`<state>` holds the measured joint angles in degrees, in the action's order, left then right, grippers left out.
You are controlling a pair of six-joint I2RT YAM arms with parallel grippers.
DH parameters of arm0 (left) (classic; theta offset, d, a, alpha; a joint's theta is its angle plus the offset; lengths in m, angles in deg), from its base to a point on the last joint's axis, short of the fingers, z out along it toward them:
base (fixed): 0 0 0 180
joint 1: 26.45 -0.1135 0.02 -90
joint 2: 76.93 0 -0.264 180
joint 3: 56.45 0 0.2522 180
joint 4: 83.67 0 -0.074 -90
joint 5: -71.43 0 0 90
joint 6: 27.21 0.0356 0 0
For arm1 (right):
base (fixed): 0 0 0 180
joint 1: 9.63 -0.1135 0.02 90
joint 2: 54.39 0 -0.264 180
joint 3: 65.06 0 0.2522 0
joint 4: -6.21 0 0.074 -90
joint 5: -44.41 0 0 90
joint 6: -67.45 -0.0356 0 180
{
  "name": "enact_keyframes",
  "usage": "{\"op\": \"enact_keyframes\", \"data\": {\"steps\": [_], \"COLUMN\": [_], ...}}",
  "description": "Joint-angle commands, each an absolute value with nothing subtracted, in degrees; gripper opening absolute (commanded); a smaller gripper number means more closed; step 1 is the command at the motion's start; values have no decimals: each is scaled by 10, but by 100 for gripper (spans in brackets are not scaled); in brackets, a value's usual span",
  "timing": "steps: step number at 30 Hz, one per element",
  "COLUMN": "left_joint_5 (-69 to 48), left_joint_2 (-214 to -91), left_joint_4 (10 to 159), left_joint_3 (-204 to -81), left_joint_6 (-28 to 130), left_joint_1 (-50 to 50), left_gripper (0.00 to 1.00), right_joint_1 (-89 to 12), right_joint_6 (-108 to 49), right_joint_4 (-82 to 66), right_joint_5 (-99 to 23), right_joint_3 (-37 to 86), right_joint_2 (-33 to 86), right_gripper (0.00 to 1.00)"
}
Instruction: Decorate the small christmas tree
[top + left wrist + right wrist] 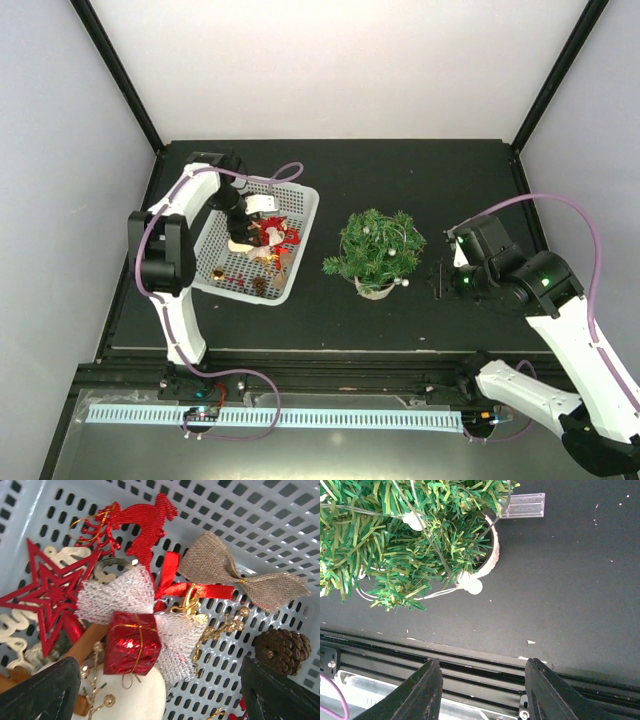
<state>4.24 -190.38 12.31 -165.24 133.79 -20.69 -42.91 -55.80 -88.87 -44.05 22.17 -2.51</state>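
Observation:
The small christmas tree [378, 248] stands in its whitish pot [492, 555] at mid-table, its green branches [395, 540] carrying white beads on a cord. My left gripper [243, 225] hangs inside the white basket [300, 230], open wide with nothing held. Between its fingers [40, 695] lie a red foil gift box [131, 642], a white mesh bow [120, 592] and a white ball [130, 695]. Around them are a red star [50, 592], a red reindeer [145, 525], a burlap bow [240, 572] and a pine cone [282, 650]. My right gripper [440, 275] is open and empty, right of the tree.
A clear plastic tag [522, 505] lies on the black table beside the pot. A white bead [475, 586] dangles off the tree at the pot's rim. The table's front rail [470, 665] runs just beyond my right gripper [485, 695]. Basket walls [250, 510] enclose my left gripper [160, 700].

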Motion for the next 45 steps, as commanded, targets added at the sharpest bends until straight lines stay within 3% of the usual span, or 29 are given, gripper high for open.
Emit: {"op": "enact_keyframes", "data": {"steps": [1,14,18,22,28,38,45], "left_joint_5": [48,-41,-51,-51,-36,-12,16], "left_joint_2": [-1904,-1938,-1948,-1956,-1961,-1940,-1872], "left_joint_4": [128,190,190,186,174,152,99], "left_joint_3": [-1639,-1634,-1635,-1639,-1641,-1652,-1656], "left_joint_6": [1359,1364,1369,1370,1365,1362,1369], "left_joint_1": [-194,-185,-185,-185,-186,-188,-195], "left_gripper": [90,88,80,62,44,37,37], "right_joint_1": [-425,-426,-426,-425,-426,-426,-426], "right_joint_6": [-561,-582,-588,-593,-592,-581,-582], "right_joint_4": [-883,-876,-876,-875,-873,-874,-877], "right_joint_5": [-451,-449,-452,-456,-461,-468,-492], "right_joint_3": [217,197,193,187,185,199,199], "right_joint_2": [-24,-37,-41,-41,-34,-19,-26], "right_gripper": [48,48,48,48,48,48,48]}}
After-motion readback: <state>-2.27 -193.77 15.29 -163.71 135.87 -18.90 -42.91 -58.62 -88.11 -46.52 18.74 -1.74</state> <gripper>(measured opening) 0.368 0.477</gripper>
